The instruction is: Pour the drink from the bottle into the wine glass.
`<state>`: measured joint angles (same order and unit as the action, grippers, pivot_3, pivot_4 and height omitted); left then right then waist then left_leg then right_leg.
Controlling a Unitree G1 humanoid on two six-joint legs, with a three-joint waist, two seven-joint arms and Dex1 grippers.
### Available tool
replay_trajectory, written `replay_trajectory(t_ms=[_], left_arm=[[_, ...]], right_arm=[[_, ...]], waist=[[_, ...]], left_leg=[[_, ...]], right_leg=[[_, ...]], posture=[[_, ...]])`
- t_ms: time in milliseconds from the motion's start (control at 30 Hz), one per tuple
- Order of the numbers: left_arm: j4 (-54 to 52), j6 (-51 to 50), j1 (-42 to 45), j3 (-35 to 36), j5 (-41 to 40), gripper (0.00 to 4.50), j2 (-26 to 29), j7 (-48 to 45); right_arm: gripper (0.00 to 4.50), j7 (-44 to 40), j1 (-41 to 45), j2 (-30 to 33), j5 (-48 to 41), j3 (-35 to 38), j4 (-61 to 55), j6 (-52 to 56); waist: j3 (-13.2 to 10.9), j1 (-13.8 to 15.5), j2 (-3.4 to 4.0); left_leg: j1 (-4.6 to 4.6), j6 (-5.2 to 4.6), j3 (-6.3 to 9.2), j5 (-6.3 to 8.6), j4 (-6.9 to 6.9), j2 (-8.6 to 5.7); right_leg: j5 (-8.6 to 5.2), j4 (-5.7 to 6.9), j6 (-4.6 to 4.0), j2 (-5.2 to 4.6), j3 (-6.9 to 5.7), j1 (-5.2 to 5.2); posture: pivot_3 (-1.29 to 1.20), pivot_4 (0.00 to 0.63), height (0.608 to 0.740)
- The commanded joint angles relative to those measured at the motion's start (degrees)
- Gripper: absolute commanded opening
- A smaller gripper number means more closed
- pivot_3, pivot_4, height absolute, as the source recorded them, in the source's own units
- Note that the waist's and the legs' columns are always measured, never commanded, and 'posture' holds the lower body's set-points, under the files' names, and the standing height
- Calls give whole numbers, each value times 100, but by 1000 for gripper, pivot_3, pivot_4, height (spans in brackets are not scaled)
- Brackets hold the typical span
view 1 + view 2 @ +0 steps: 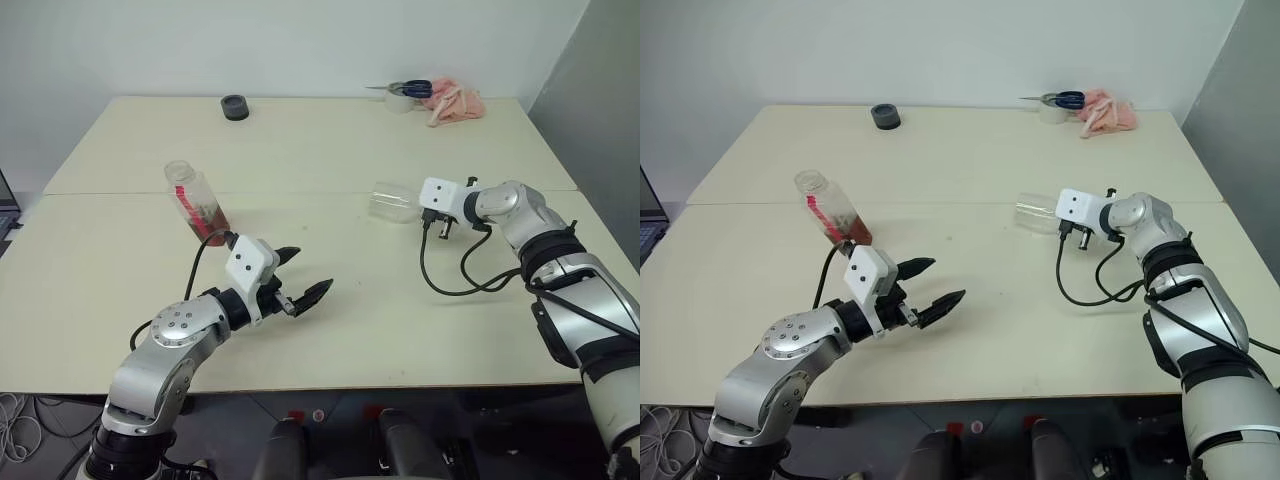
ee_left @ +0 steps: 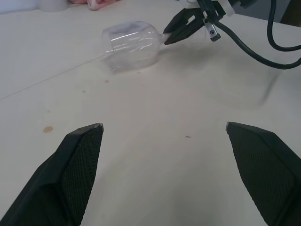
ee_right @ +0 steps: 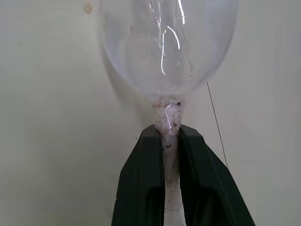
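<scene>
right gripper is clamped on the stem of the wine glass; both black fingers press the thin stem between them. glass lies on its side on the table, bowl pointing toward the robot's left, at mid-table on the right half. left gripper hangs over the near left part of the table with jaws spread wide, holding nothing, well apart from the glass. bottle stands tilted just beyond the left gripper, not touched; no cap visible on its neck; a small amount of reddish-brown drink sits in its base. black cap rests at the far edge. scissors and pink cloth lie at the far right corner.
</scene>
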<state>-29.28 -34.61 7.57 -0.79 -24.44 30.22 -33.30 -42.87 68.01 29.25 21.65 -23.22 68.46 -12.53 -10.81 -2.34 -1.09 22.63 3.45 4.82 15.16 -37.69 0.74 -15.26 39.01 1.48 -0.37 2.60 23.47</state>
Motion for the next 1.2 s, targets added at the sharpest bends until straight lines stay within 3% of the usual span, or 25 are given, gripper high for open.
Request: replay_trajectory(t_ms=[33,133,267,500,700,867,1200], left_arm=[[-343,-60,-285,73,-158,4500,30,-34],[-910,-156,-1128,-24,-418,4500,-190,132],[-1359,198,-2064,90,-308,4500,-776,741],[-1586,420,-2324,194,-98,4500,-1017,1157],[-1805,457,-2626,150,-90,4500,-971,1236],[-1802,414,-2547,283,-193,4500,-870,1233],[-1882,465,-2704,195,-208,4500,-813,1240]], right_arm=[[131,-250,97,-216,-474,451,-338,-232],[131,-489,-19,-874,-1458,1172,-991,-42],[131,-467,-429,-1942,-2972,2263,-2019,1328],[131,404,-987,-2644,-3097,2474,-2143,1365],[131,1357,-1466,-2792,-2650,2360,-1620,491],[131,1514,-1922,-2678,-2398,2117,-1735,584],[131,1459,-3473,-2123,-2510,1945,-4281,1786]], waist=[[0,-46,0],[-1,-173,2],[-4,-214,7],[-4,72,9],[-4,42,11],[7,46,13],[31,77,19]], left_leg=[[0,0,-1,0,0,0],[-2,0,-7,0,3,7],[-9,0,-2,0,19,25],[-15,0,19,0,12,-4],[-11,-1,-4,1,18,-3],[-43,-1,-4,1,20,6],[-54,-2,-6,1,27,-4]], right_leg=[[0,0,0,0,1,0],[0,1,0,1,8,2],[1,4,-2,-13,10,3],[2,-1,-5,-1,-13,-19],[2,-3,-6,-5,4,-4],[1,1,-5,9,5,-26],[-2,-4,-4,-3,9,-39]], posture=[[0,150,740],[0,150,740],[0,150,740],[0,150,740],[0,150,740],[0,150,740],[0,150,740]])
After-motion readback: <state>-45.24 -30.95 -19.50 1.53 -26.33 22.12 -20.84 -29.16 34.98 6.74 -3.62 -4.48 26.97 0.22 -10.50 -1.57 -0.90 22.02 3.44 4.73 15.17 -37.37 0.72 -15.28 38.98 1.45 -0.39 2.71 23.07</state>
